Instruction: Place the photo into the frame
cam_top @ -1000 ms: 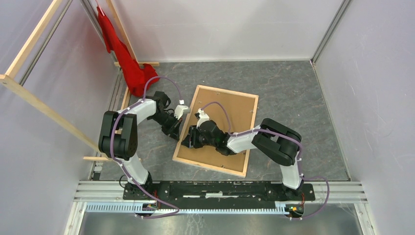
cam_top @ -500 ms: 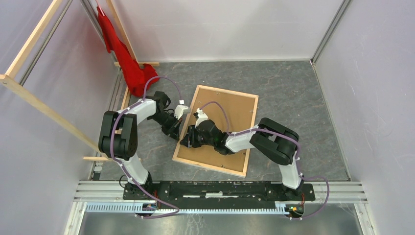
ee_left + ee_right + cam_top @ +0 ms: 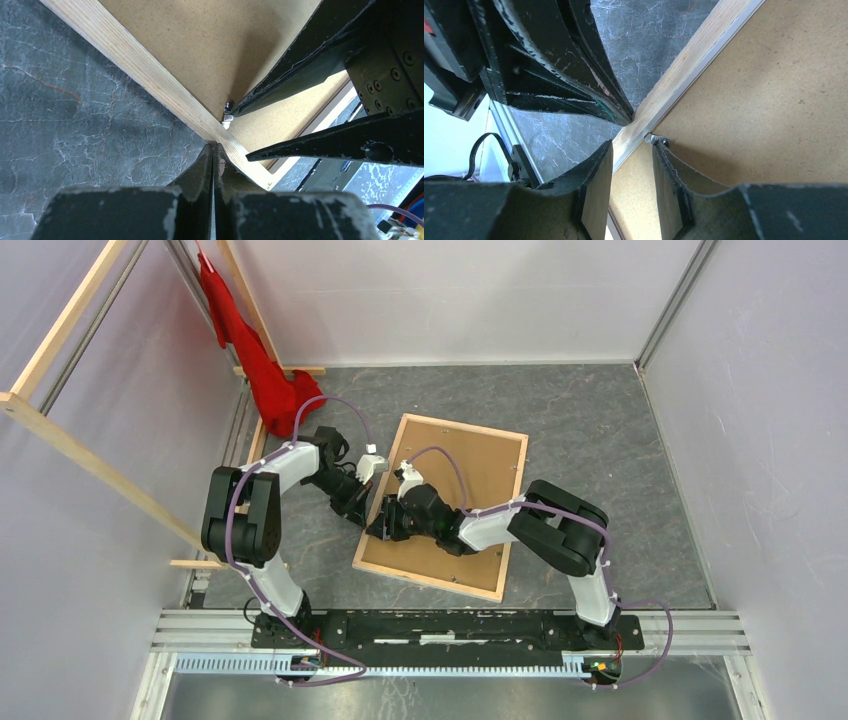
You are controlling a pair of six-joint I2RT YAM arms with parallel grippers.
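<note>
The frame (image 3: 466, 428) lies pale-wood side up on the table with the brown backing board (image 3: 470, 475) set in it. The photo is hidden. My left gripper (image 3: 370, 512) is shut, its tips (image 3: 215, 146) pressed onto the frame's left rail (image 3: 135, 60). My right gripper (image 3: 383, 530) hovers open (image 3: 632, 145) over the same rail (image 3: 684, 60) from the board side. Its right fingertip touches a small metal tab (image 3: 656, 140) at the board's edge (image 3: 774, 100). The left gripper's fingers (image 3: 589, 85) sit just across the rail.
A red cloth (image 3: 262, 370) hangs at the back left beside long pale wooden beams (image 3: 90, 465). Grey marbled table surface (image 3: 600, 440) lies around the frame. Both grippers crowd the same spot on the frame's left rail.
My right gripper has crept a little left toward the frame's left rail. The left gripper has stayed shut on the rail.
</note>
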